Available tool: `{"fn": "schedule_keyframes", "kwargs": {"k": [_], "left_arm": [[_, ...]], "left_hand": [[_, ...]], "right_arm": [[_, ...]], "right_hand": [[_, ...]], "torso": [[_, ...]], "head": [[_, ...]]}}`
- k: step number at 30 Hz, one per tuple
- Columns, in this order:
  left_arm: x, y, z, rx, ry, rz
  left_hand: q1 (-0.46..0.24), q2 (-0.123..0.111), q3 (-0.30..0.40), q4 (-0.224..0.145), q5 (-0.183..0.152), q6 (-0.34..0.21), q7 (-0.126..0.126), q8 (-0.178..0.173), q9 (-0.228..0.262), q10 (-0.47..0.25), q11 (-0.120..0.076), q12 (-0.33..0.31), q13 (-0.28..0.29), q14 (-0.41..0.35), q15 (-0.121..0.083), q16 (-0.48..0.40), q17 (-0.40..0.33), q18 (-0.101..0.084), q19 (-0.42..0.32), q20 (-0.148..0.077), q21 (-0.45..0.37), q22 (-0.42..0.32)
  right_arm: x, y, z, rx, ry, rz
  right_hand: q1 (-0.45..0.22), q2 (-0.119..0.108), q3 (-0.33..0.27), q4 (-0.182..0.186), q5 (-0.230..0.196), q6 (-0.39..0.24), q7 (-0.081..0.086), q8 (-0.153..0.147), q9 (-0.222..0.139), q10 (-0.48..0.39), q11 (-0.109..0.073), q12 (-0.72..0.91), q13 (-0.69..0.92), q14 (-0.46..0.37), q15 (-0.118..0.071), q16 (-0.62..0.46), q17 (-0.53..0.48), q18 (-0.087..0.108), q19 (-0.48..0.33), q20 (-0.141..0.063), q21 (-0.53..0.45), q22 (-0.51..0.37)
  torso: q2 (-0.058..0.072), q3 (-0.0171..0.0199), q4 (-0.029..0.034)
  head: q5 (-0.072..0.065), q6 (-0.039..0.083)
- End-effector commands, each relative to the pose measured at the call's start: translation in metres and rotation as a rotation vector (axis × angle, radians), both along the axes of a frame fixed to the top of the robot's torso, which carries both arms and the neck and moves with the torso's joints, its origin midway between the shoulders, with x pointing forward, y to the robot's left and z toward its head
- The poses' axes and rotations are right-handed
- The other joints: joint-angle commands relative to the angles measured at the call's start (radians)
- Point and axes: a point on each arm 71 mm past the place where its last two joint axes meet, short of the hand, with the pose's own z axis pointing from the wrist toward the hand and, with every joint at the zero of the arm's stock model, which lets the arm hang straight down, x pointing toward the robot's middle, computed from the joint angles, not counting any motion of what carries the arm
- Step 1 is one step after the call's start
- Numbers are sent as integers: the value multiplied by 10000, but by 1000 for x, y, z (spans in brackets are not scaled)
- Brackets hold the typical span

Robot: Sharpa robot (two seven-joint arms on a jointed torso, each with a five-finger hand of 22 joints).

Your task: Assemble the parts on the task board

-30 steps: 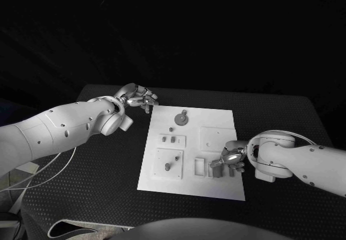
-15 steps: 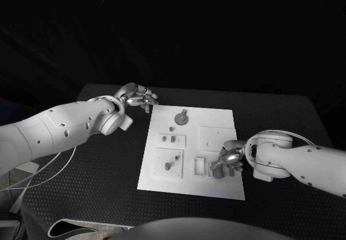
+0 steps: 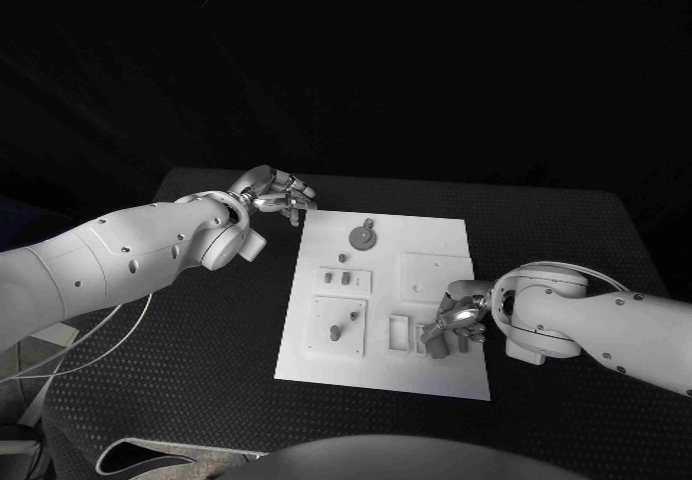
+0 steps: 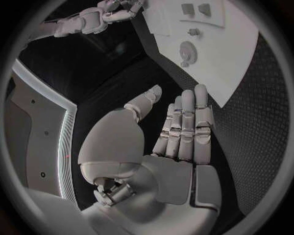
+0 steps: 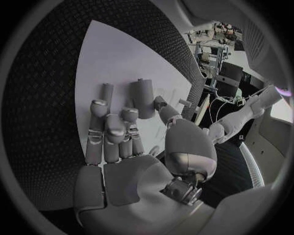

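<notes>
The white task board (image 3: 437,242) lies mid-table. On it are a round grey part (image 3: 364,237), two small parts (image 3: 338,278) and a lever-like part (image 3: 342,330). My right hand (image 3: 459,322) hovers over the board's near right area, fingertips at the upright slots (image 3: 428,338). In the right wrist view two fingers (image 5: 144,95) stretch over the board (image 5: 116,54), the others curl in, and the thumb lies close beside; whether a part is pinched there is unclear. My left hand (image 3: 277,196) hovers off the board's far left corner, fingers straight, holding nothing (image 4: 183,122).
The black table (image 3: 188,330) runs around the board on all sides. The left wrist view shows the board (image 4: 232,58) with the round part (image 4: 186,50) and my right hand (image 4: 116,10) beyond it. A cable (image 3: 87,340) hangs under the left arm.
My right hand has edged slightly left, toward the upright slots. The left hand and the parts on the board have not moved.
</notes>
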Motion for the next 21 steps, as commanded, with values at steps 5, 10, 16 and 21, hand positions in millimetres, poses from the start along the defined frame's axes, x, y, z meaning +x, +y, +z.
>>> {"fn": "schedule_keyframes", "kwargs": {"k": [5, 10, 16, 21], "left_arm": [[0, -1, 0, -41, 51, -109], [0, -1, 0, -36, 76, -113], [0, -2, 0, -45, 100, -162], [0, -2, 0, -39, 101, -144]], "left_hand": [[-114, 7, -29, 52, -7, 5, 38, 59, -12, -57, -3, 25, -16, 71, -28, -57, 21, 522, 51, 5, -39, 15], [-118, 6, -30, 56, -8, 5, 38, 60, -13, -59, -2, 24, -18, 71, -27, -60, 23, 521, 50, 5, -41, 16], [-129, 3, -33, 65, -10, 2, 42, 60, -14, -62, -1, 22, -21, 68, -25, -67, 28, 520, 46, 6, -45, 16], [-133, 4, -34, 69, -12, 5, 42, 62, -14, -65, 0, 21, -23, 67, -24, -70, 30, 520, 45, 7, -48, 17]], "right_arm": [[-3, -8, 2, 865, 609, -992], [-1, -9, 14, 1304, 768, -1263], [3, -9, 22, 1857, 964, -1701], [2, -3, 23, 2134, 1092, -1834]], "right_hand": [[772, 969, 364, -458, 63, 174, -37, 70, 75, 114, -40, 50, -25, 16, -86, 79, 28, 253, 2, 66, 61, 207], [759, 1025, 340, -455, 63, 245, -58, 89, 78, 142, -60, 59, -33, 19, -102, 103, 37, 253, 4, 71, 84, 210], [657, 1123, 289, -443, 63, 348, -88, 108, 75, 195, -89, 55, -60, 18, -125, 145, 53, 253, 10, 80, 117, 206], [591, 1125, 260, -439, 62, 381, -99, 108, 70, 205, -100, 51, -69, 13, -136, 157, 58, 253, 10, 82, 127, 203]], "torso": [[-3, 0, 1], [-2, 0, -2], [0, -7, -4], [-4, 1, 7]], "head": [[1, 29], [1, 35], [-27, 65], [-20, 65]]}}
